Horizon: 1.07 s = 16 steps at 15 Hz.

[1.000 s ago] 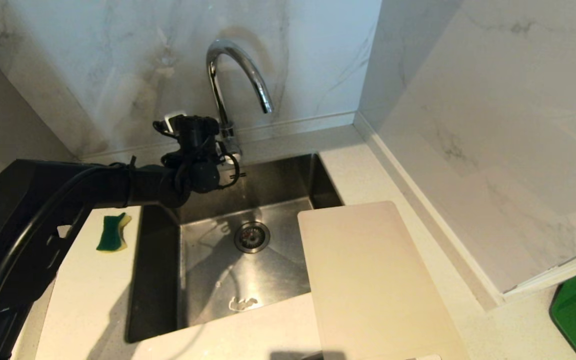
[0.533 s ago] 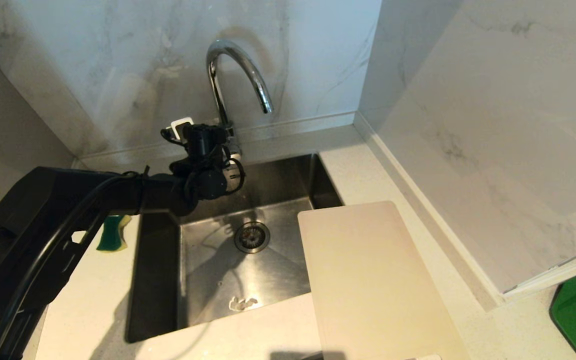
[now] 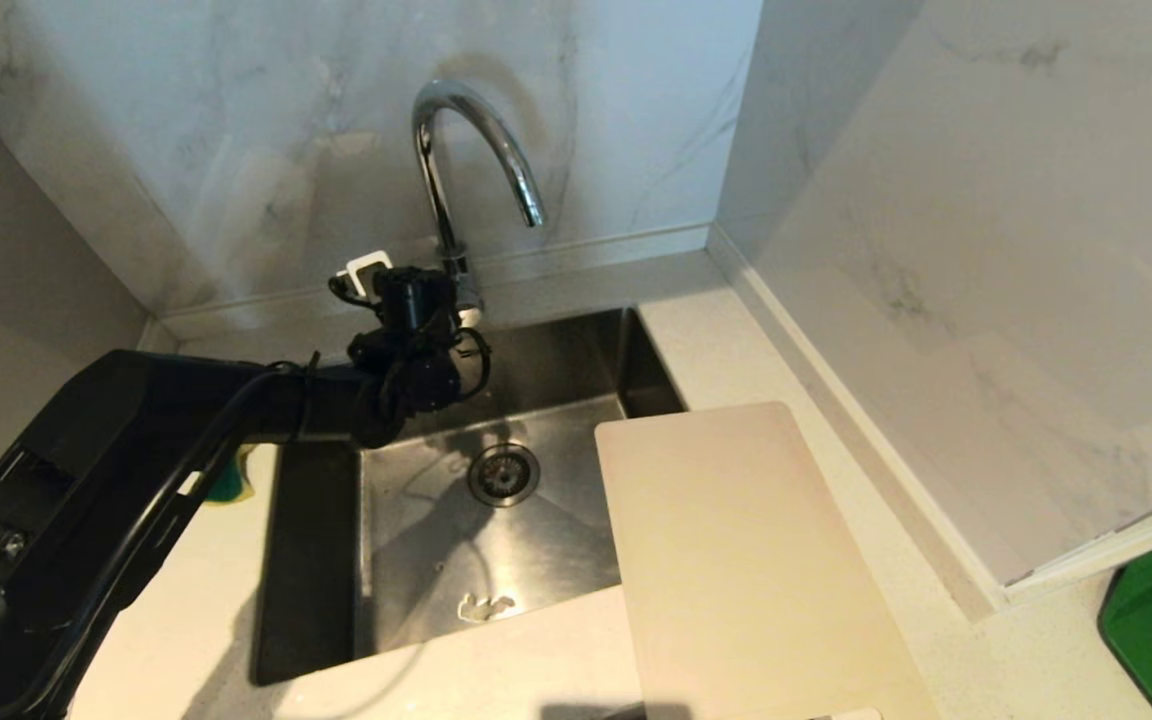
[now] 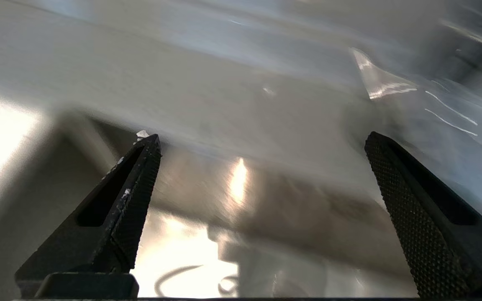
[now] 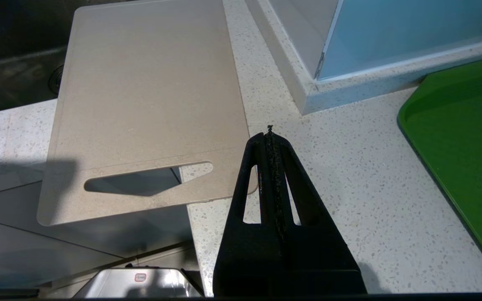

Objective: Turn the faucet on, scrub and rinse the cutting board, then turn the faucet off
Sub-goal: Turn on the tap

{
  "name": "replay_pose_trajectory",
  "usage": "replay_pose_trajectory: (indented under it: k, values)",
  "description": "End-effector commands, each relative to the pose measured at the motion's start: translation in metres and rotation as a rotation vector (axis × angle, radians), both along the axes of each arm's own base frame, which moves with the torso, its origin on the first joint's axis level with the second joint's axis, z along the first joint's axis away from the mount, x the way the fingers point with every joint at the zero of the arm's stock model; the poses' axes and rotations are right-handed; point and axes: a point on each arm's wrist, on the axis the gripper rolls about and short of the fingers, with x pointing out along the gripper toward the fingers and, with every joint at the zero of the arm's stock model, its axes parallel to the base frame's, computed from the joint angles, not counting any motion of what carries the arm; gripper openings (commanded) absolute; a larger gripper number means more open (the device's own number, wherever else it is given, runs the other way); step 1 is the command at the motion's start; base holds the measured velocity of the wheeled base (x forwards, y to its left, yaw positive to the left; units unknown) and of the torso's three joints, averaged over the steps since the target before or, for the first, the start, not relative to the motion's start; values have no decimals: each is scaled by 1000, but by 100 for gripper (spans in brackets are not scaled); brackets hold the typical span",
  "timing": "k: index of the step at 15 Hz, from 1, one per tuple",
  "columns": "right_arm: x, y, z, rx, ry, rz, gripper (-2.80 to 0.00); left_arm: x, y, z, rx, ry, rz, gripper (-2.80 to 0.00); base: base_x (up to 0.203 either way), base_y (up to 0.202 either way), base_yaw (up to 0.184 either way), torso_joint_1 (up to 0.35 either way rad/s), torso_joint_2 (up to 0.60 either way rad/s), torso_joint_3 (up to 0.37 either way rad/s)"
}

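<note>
the left gripper [image 4: 262,146], jaws spread wide and empty, sits at the tall chrome gooseneck faucet's [image 3: 456,150] base, likely to work its lever.

Tall glossy chrome gooseneck faucet [image 3: 476,150], brushed steel sink [image 3: 536,540] beneath it, matt cream plastic rectangular cutting board [image 3: 746,570], speckled stone counter [image 5: 349,188], veined polished marble wall [image 3: 236,130]

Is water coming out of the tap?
No, the tap's spout is dry and no stream falls into the sink.
</note>
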Motion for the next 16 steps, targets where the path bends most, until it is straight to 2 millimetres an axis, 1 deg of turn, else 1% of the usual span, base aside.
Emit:
replay_pose_trajectory:
  k: [1,5,13,16]
  values:
    - [0,0,0,1,1,0,-280,6,7,-6,-3,-8,20,0,0,0,0,0,0,0]
    - [0,0,0,1,1,0,-280,9,16,-3,-10,-24,38,0,0,0,0,0,0,0]
    - [0,0,0,1,1,0,-280,5,16,8,-20,-44,31,0,0,0,0,0,0,0]
    - [0,0,0,1,1,0,-280,-2,16,24,-33,-72,25,0,0,0,0,0,0,0]
